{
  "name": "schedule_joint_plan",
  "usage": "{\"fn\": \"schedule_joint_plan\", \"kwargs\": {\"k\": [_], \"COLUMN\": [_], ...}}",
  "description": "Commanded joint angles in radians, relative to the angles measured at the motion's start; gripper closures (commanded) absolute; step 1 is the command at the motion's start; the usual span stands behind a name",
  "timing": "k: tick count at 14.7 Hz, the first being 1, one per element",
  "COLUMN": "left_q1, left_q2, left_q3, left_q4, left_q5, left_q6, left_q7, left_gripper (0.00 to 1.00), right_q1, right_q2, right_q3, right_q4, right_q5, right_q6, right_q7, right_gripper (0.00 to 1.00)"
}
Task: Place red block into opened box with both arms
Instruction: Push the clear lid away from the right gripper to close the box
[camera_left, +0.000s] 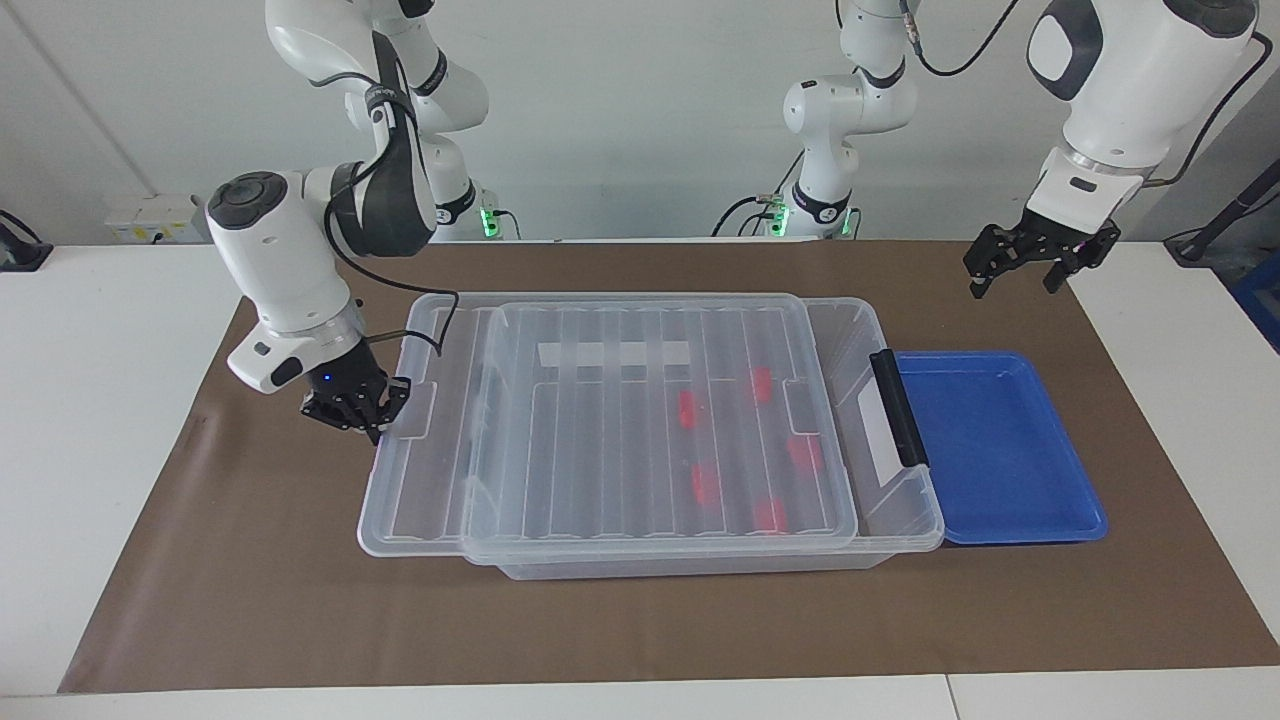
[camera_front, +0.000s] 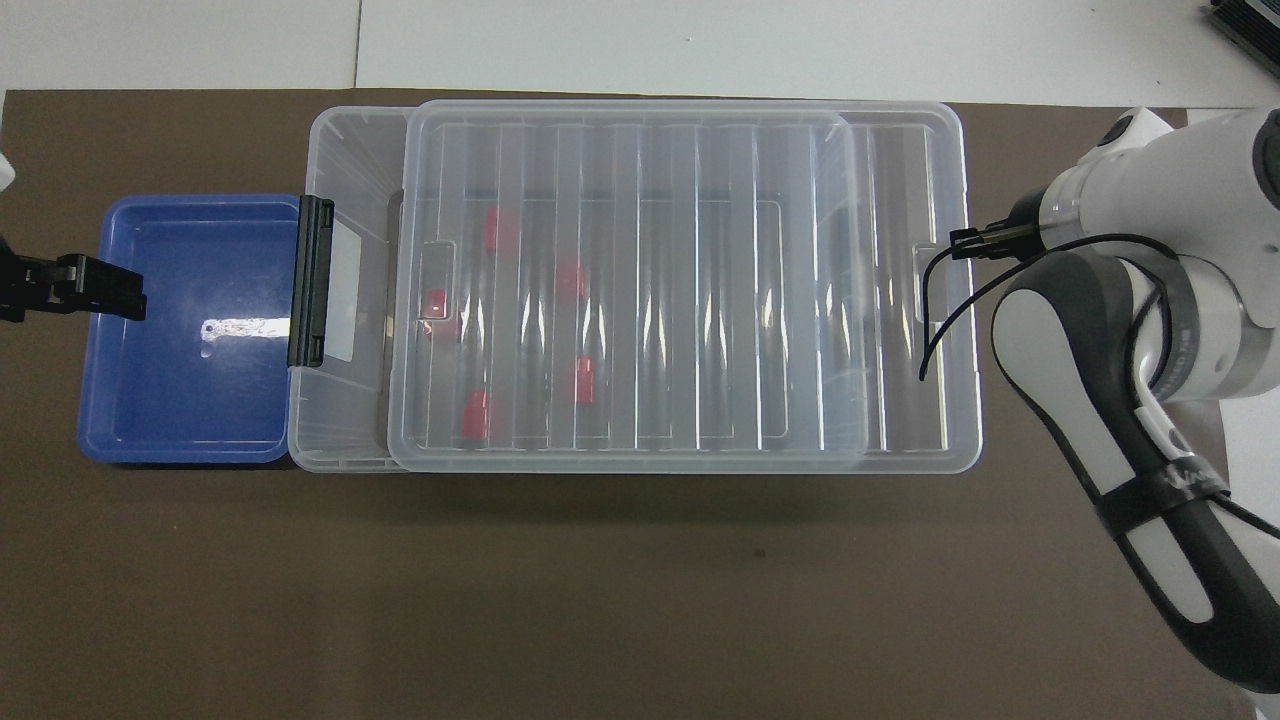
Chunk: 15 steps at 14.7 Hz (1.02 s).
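Observation:
Several red blocks lie on the floor of the clear box, all seen through the ribbed clear lid. The lid rests on the box and covers most of it, leaving a strip open by the black handle. My right gripper is shut, low at the lid's overhanging end, touching its edge by the tab. In the overhead view it shows at the lid's edge. My left gripper hangs open and holds nothing, over the blue tray's edge.
A shallow blue tray lies against the box's handle end, with nothing in it. Brown mat covers the table. Two slimmer white arms with green-lit bases stand at the robots' edge.

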<state>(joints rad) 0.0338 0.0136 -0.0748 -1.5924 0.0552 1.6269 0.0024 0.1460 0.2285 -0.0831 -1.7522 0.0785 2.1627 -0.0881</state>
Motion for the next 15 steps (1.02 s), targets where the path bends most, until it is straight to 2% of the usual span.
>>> {"fn": "schedule_joint_plan", "kwargs": {"k": [1, 7, 10, 15], "left_q1": [-0.009, -0.003, -0.003, -0.008], "left_q2": [-0.018, -0.02, -0.021, -0.023], "left_q3": [0.018, 0.013, 0.013, 0.013], "left_q4": [-0.009, -0.011, -0.012, -0.015], "left_q5": [-0.015, -0.015, -0.015, -0.015], "left_q6": [-0.005, 0.001, -0.002, 0.004], "left_q7": [0.025, 0.019, 0.019, 0.021], "left_gripper": [0.0, 0.0, 0.0, 0.0], "right_q1": [0.033, 0.075, 0.08, 0.078], "right_q2": [0.006, 0.005, 0.002, 0.0], "right_q3": [0.002, 0.003, 0.003, 0.011], "right_q4": [-0.001, -0.009, -0.013, -0.016], "right_q5": [0.038, 0.041, 0.101, 0.104], "right_q6": [0.016, 0.015, 0.012, 0.006], "right_q7": [0.025, 0.045, 0.039, 0.034], "right_gripper": [1.0, 1.0, 1.0, 1.0]}}
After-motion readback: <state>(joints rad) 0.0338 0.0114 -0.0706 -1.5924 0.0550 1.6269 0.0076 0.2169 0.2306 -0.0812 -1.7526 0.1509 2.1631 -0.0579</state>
